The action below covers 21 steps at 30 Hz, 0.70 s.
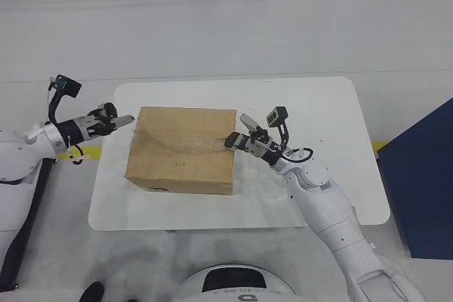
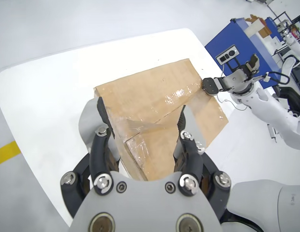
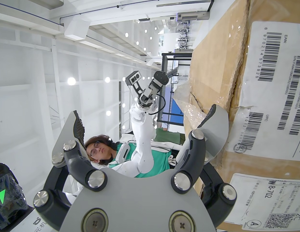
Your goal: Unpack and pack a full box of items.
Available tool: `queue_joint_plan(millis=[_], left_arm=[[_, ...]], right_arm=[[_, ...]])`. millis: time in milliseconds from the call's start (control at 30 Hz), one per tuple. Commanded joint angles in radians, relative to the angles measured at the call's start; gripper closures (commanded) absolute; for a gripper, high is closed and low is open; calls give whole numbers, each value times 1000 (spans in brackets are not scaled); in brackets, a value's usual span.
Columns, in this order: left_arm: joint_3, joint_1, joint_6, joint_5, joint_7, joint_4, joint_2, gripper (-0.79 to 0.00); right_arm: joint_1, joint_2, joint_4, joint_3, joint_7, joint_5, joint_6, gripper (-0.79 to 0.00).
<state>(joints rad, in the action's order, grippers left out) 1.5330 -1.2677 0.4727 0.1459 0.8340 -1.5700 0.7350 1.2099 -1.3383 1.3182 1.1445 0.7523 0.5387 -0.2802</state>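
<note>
A closed cardboard box (image 1: 181, 149) with clear tape along its top seam stands on the left half of the white table (image 1: 325, 113). My left gripper (image 1: 119, 121) hovers at the box's far left corner. In the left wrist view this gripper (image 2: 142, 117) is open, and its fingers (image 2: 101, 112) straddle the taped end of the box (image 2: 152, 90). My right gripper (image 1: 238, 137) is at the box's right edge, also open. In the right wrist view the right gripper (image 3: 147, 121) has one finger (image 3: 215, 119) against the taped edge of the box (image 3: 227, 56), beside white labels (image 3: 275, 73).
A blue cabinet (image 1: 430, 181) stands on the floor right of the table. A yellow floor mark (image 1: 90, 153) lies at the table's left side. The table has free room to the right of the box and along its front edge.
</note>
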Motion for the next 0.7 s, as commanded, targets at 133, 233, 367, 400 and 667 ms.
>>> queue_joint_plan(millis=[133,233,367,400,667], left_arm=[[46,-13,39,32,-78,65,-2,-640],[78,-44,116,95,-198,97,0,-665],[71,-86,92,365,-457,122,11,-600],[64,-87,87,374,-495,131,15,-579],[-56,-42,-65,705,-682,135,40,-369]], right_arm=[[0,0,0,0,0,0,0,-785],[0,0,0,0,0,0,0,-785],[0,0,0,0,0,0,0,-785],[0,0,0,0,0,0,0,-785],[0,0,0,0,0,0,0,-785]])
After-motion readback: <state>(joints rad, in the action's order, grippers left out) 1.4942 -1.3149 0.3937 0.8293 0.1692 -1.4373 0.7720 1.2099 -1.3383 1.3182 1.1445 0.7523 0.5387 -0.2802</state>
